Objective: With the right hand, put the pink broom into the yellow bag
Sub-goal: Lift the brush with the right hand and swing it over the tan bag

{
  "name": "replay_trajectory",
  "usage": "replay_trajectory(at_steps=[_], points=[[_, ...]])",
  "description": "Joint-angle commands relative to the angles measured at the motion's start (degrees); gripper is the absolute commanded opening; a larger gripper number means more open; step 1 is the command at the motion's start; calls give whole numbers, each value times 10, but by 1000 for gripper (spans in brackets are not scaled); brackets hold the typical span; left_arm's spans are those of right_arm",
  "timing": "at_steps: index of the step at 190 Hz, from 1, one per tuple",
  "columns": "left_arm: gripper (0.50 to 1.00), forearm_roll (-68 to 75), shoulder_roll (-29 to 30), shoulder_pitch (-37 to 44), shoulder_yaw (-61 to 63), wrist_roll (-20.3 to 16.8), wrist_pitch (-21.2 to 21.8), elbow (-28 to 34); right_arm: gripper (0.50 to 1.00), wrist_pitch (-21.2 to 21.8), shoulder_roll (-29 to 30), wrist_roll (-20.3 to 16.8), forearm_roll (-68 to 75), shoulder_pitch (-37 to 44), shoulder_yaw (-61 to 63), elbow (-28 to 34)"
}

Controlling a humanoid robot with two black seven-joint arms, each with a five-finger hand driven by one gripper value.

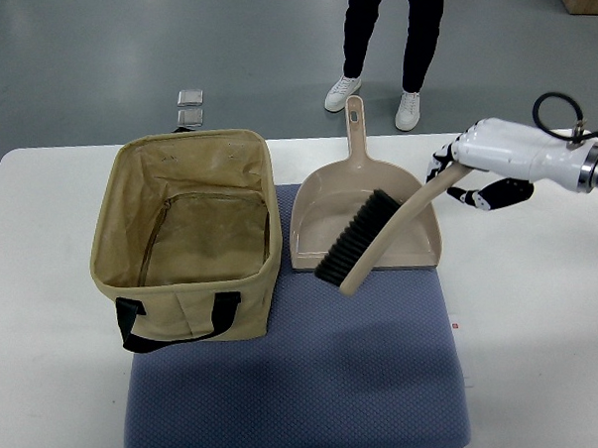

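The right hand (485, 163) comes in from the right side. It is white, with dark fingers (499, 193), and it grips the end of the broom (378, 237) by its handle. The broom is a pale pinkish-tan color with black bristles. It is tilted, with the handle end up high in the hand and the bristle end down low. The bristle end hangs over the front edge of the dustpan (324, 210), and I cannot tell if it touches it.

The dustpan is the same pale color. It lies flat on a blue mat (302, 393), and its handle points away toward the far side of the table (543, 324).

The bag (192, 294) stands on the left, just beside the dustpan. It is tan-yellow, open at the top, with black straps in front. The broom is not in the bag.

A person's legs (386, 39) and white shoes show on the floor past the table. Two small square things (190, 105) lie on the floor too.
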Motion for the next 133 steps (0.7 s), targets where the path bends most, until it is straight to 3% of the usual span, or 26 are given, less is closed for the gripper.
replay_trajectory(at_steps=[1,45,81,133], points=[[1000,0,0,0,0,0,0,0,500,9,-5,0,15,45,-1,-18],[1000,0,0,0,0,0,-1,0,500,44,12,0,31,133,-1,-73],[1000,0,0,0,0,0,0,0,500,54,87,0,29,182,0,-124],[1000,0,0,0,0,0,-1,0,500,54,196,-4,19,203,-2,-142]])
